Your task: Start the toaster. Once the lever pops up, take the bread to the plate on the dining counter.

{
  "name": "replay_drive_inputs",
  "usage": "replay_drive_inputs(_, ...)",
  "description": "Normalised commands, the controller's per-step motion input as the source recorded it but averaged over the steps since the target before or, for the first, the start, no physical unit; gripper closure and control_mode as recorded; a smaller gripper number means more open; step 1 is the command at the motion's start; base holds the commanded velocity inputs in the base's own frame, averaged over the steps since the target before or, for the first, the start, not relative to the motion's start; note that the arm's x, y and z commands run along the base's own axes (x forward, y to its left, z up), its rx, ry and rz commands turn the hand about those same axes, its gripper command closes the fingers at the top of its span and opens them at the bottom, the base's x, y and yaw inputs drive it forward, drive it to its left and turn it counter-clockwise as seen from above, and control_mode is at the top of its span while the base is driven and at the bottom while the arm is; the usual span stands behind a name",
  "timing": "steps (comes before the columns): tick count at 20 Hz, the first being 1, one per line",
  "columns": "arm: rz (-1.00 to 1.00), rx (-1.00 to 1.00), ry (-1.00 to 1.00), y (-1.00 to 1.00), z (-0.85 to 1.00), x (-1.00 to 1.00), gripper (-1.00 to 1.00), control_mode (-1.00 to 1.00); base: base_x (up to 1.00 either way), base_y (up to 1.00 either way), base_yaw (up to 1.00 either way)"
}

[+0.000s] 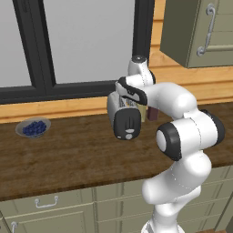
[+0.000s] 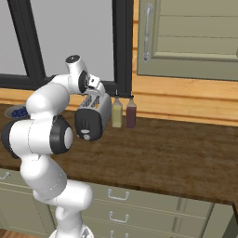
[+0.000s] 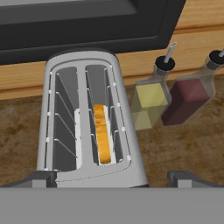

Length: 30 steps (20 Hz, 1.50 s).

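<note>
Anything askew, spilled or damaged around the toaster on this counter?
Nothing stands out. The toaster stands upright with the bread seated in one slot; the two bottles beside it are upright, and the blueberries sit inside their bowl. No spills on the counter.

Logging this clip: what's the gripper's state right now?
Gripper: open, holding nothing, poised above the toaster with the bread in its slot.

brushed silver metal toaster (image 3: 87,118) with glossy black plastic end, on matt dark wood-grain counter (image 1: 68,154).
</note>
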Motion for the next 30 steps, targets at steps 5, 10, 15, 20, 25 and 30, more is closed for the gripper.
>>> replay_drive_inputs(5,0.00,0.00,0.00,0.00,0.00,0.00,-1.00,-1.00,0.00,0.00,0.00)
replay_drive_inputs(10,0.00,0.00,0.00,0.00,0.00,0.00,-1.00,-1.00,0.00,0.00,0.00)
replay_drive_inputs(15,0.00,0.00,0.00,0.00,0.00,0.00,-1.00,-1.00,0.00,0.00,0.00)
replay_drive_inputs(20,0.00,0.00,0.00,0.00,0.00,0.00,-1.00,-1.00,0.00,0.00,0.00)
replay_drive_inputs(25,0.00,0.00,0.00,0.00,0.00,0.00,-1.00,-1.00,0.00,0.00,0.00)
replay_drive_inputs(30,0.00,0.00,0.00,0.00,0.00,0.00,-1.00,-1.00,0.00,0.00,0.00)
